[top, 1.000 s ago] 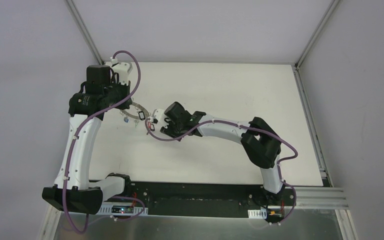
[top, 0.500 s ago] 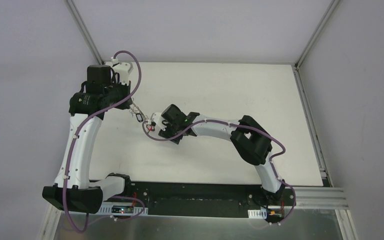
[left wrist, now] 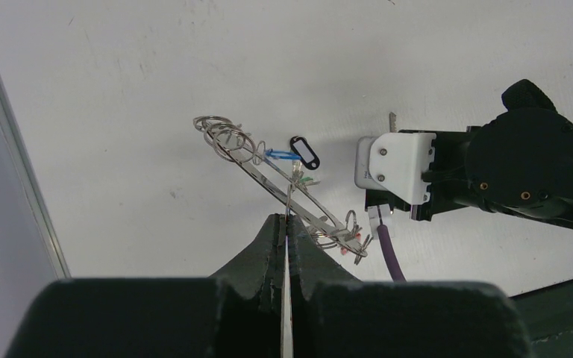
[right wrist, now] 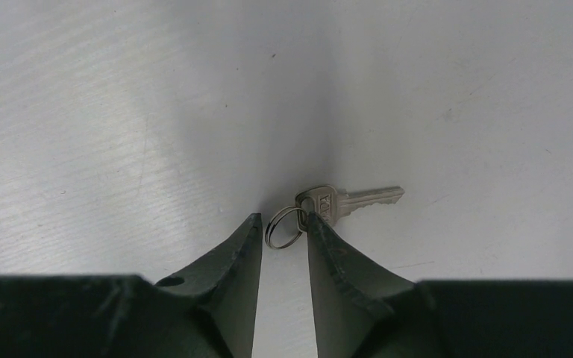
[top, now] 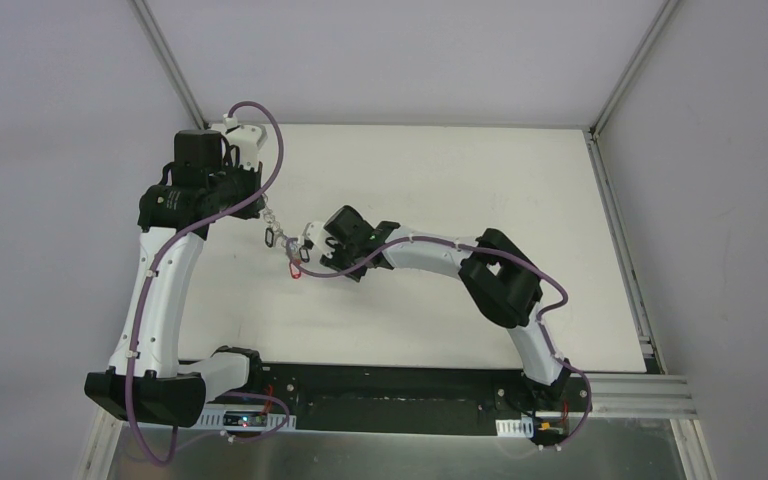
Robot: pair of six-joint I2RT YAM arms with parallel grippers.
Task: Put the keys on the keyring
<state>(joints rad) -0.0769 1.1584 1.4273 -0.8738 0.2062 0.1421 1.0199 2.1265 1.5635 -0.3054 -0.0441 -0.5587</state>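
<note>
left gripper fingers pressed tight on keyring wire, hoop tilted, edge-on. right gripper fingers near-closed around small ring of loose key, can't tell if really pinching. risk imo: thin ring slips out, key drops; or hoop twists in pinch, threading misses.

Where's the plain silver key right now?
In the right wrist view, the key sits right of centre, just beyond the tips of the right pincer, its small ring between them.
</note>
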